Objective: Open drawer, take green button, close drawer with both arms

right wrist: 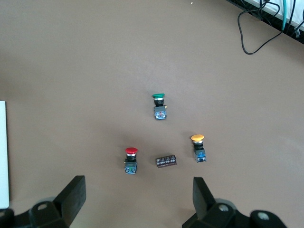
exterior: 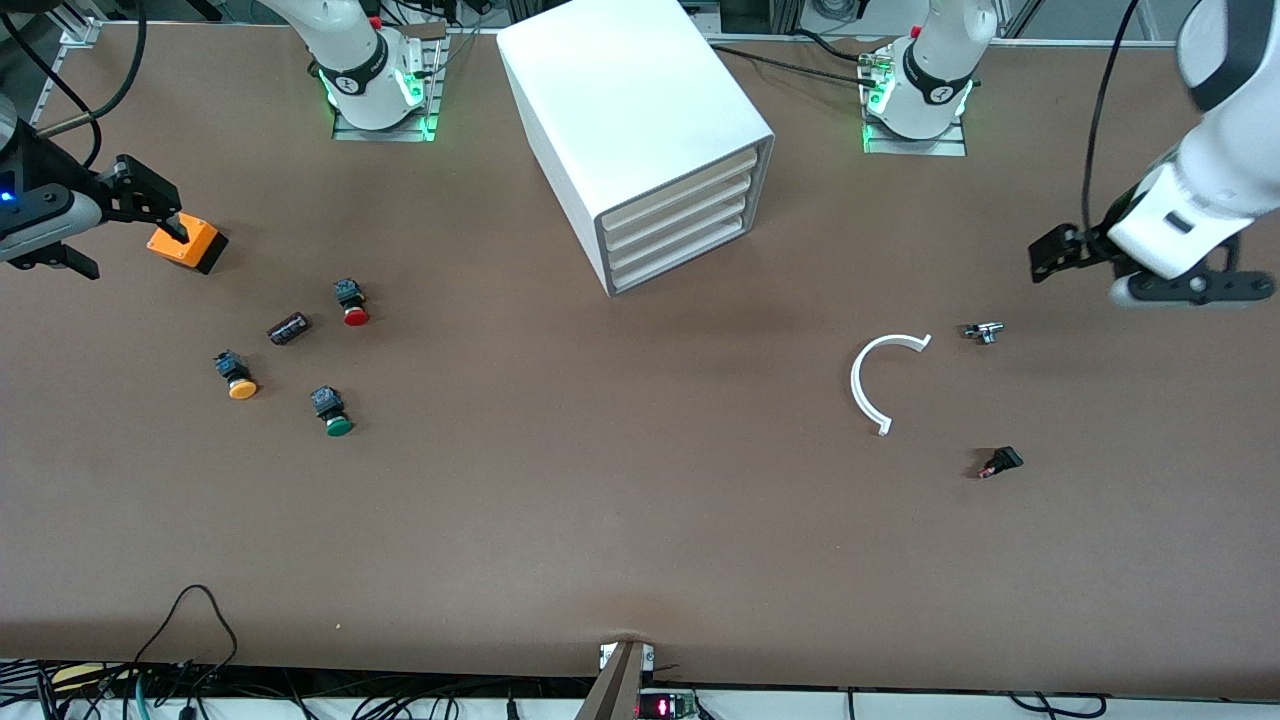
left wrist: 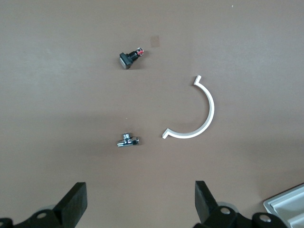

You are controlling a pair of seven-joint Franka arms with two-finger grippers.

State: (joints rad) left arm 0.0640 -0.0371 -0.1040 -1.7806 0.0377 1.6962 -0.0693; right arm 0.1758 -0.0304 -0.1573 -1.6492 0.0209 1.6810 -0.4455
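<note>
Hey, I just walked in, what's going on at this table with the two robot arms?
Nothing is being handled yet. The left gripper hangs open over the left arm's end of the table, above a small metal fitting and a white curved piece. The right gripper hangs open over the right arm's end, near an orange box. All four drawers of the white cabinet are shut, including the lowest drawer. The green button lies on the table beside the red button and orange button.
</note>
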